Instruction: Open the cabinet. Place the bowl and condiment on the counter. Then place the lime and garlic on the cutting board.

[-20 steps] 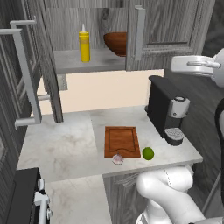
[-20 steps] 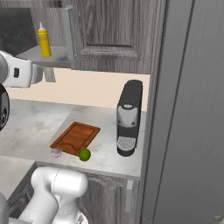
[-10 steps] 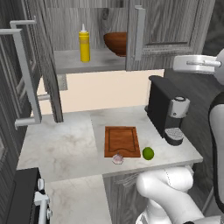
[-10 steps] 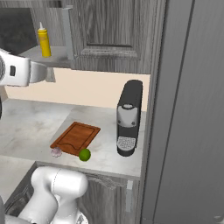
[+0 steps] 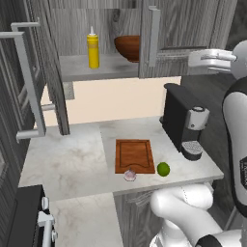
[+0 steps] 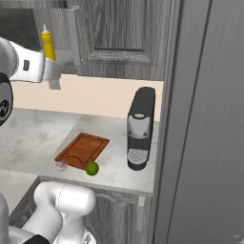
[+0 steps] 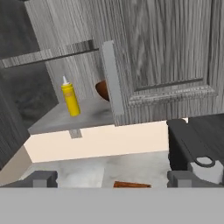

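cabinet's left door open; condiment (image 5: 93,48) and bowl (image 5: 129,47) on its shelf. gripper (image 7: 113,178) spread, empty. garlic (image 5: 130,174) and lime (image 5: 163,169) on counter (image 5: 72,159) beside cutting board (image 5: 134,155).

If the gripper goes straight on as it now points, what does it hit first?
Likely the cabinet's right door, near its handle edge. The open gripper faces it; the bowl sits half hidden behind it, the condiment off-line. Depth is unclear.
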